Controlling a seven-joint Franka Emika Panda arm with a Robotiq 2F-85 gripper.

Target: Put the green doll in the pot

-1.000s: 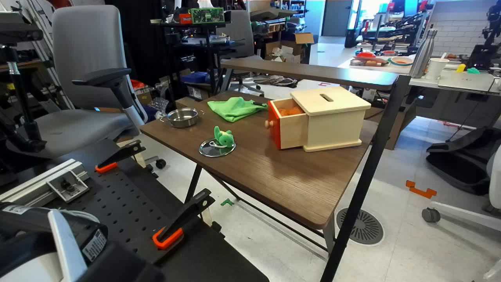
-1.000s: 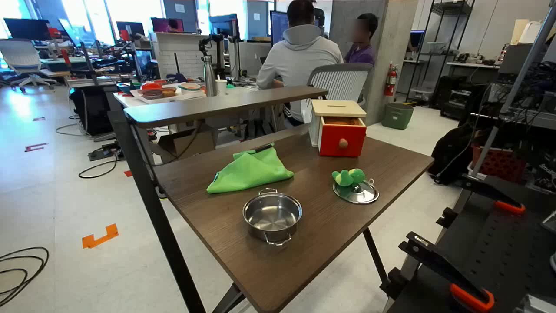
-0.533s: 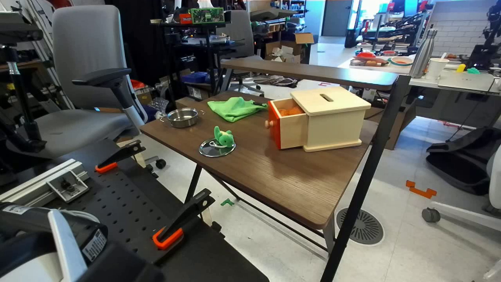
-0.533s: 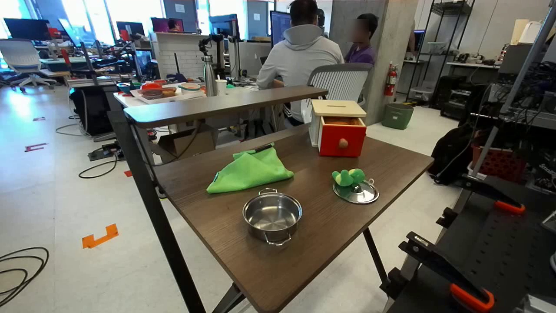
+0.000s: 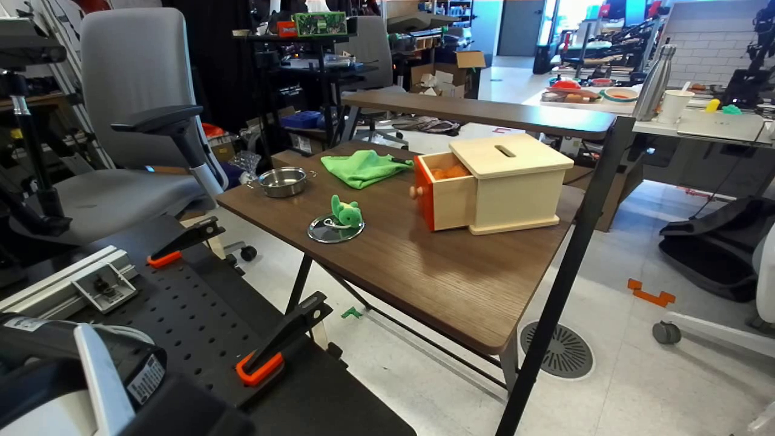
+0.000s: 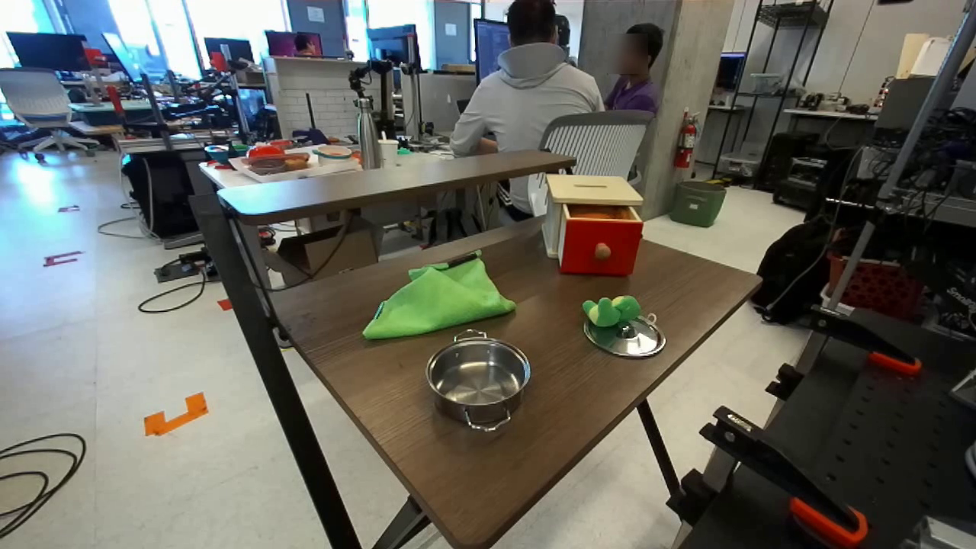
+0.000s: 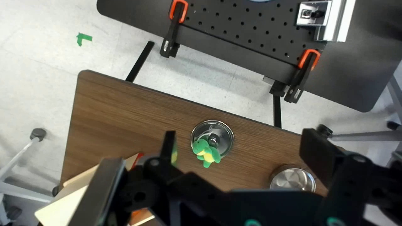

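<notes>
The green doll [image 5: 347, 214] with a yellow belly lies partly on a shallow silver lid [image 5: 321, 235] on the brown table. The doll also shows in an exterior view [image 6: 614, 309] and in the wrist view [image 7: 206, 153]. The pot [image 6: 478, 381], silver with two handles, stands open and empty near a table end. It also shows in an exterior view [image 5: 283, 183] and, partly hidden by the gripper, in the wrist view [image 7: 292, 179]. My gripper [image 7: 239, 136] is wide open and empty, high above the table. The doll and part of the pot appear between its fingers.
A wooden box [image 5: 521, 194] has its red-fronted drawer [image 6: 600, 245] pulled out, with orange things inside. A bright-green cloth [image 6: 442, 301] with a dark-handled item lies beyond the pot. A raised shelf [image 5: 478, 112] runs along the table's far edge. Clamps [image 7: 298, 80] hold a black board.
Nothing on the table has moved. A small dark shape now shows at the top right edge of an exterior view; I cannot tell what it is.
</notes>
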